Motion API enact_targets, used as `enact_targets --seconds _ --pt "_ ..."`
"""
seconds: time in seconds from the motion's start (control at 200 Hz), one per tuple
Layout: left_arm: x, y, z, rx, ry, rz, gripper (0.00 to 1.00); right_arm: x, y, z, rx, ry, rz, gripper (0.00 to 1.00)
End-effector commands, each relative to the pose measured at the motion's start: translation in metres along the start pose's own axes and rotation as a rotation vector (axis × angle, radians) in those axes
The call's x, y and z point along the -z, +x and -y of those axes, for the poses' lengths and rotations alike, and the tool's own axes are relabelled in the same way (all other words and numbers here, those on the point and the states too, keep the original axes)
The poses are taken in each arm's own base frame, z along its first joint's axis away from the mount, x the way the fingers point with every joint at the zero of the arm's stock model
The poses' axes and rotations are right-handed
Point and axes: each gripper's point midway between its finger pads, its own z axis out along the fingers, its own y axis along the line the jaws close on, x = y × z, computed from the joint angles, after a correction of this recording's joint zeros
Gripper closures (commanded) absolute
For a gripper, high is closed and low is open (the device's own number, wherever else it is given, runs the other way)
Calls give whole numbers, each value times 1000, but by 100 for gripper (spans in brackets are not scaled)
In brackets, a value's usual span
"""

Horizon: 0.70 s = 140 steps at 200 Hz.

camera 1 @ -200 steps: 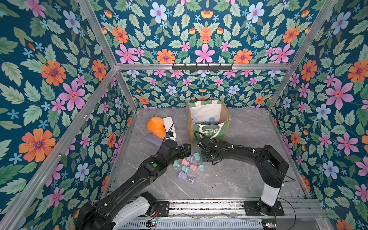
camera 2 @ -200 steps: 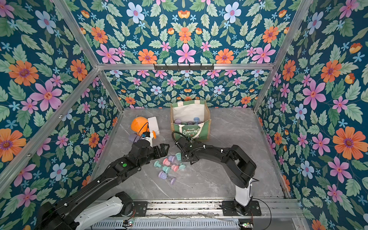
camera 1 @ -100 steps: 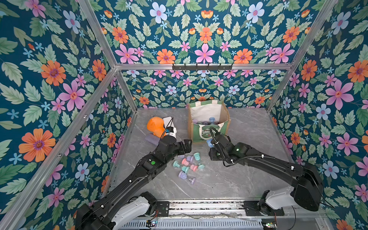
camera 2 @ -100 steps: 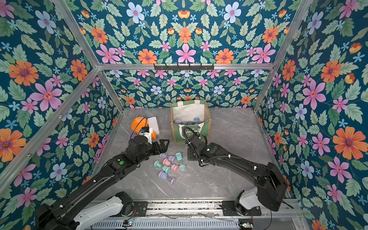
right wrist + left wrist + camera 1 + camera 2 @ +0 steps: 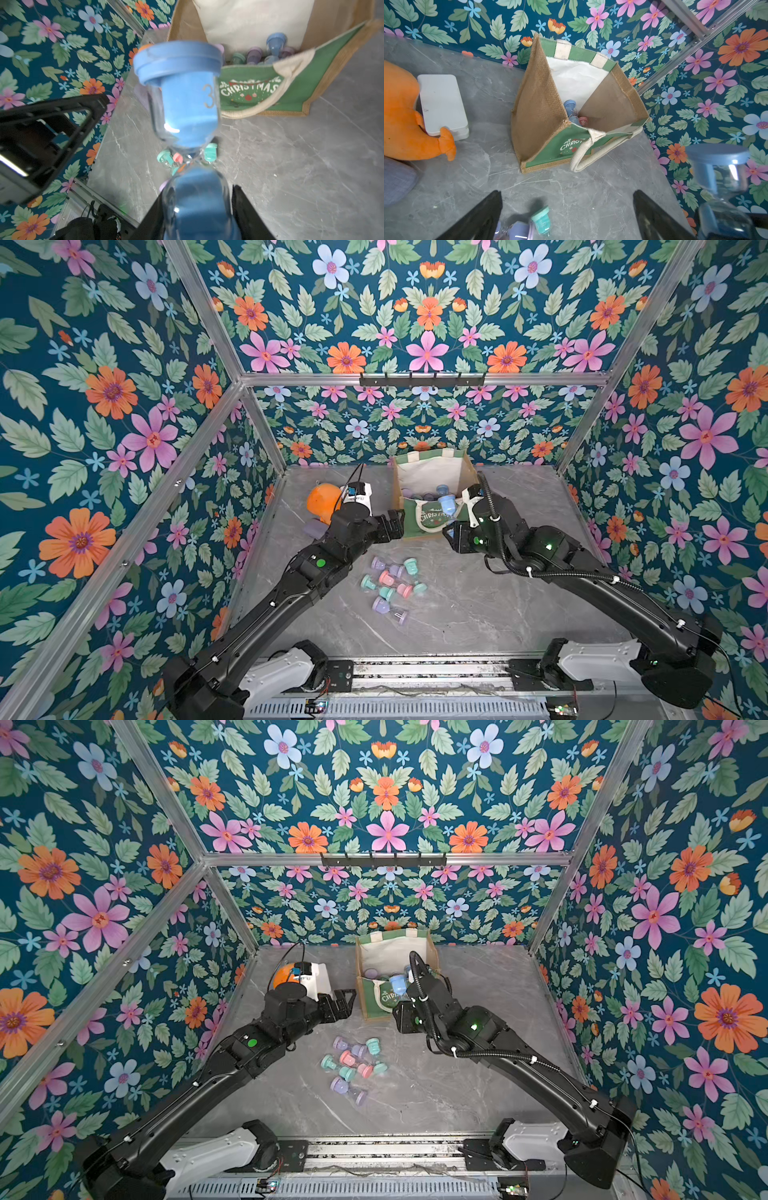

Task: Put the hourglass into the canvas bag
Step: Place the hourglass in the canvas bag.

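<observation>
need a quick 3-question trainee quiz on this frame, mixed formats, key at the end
1. True or false: the left gripper is shut on an hourglass.
2. What colour is the hourglass in the right gripper? A pink, B blue, C teal.
3. Fill in: besides the loose hourglasses on the table, more lie inside the ___.

Key: 1 false, it is open and empty. 2 B. 3 canvas bag.
</observation>
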Motion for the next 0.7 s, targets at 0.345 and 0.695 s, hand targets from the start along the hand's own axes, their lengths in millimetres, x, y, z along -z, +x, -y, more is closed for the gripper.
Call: enact_targets --seconds 0.345,0.695 --pt "-23 -33 11 -17 37 46 0 -51 -88 2 -1 24 57 71" --pt "-48 -37 -13 18 -4 43 0 -148 -102 23 3 133 -27 72"
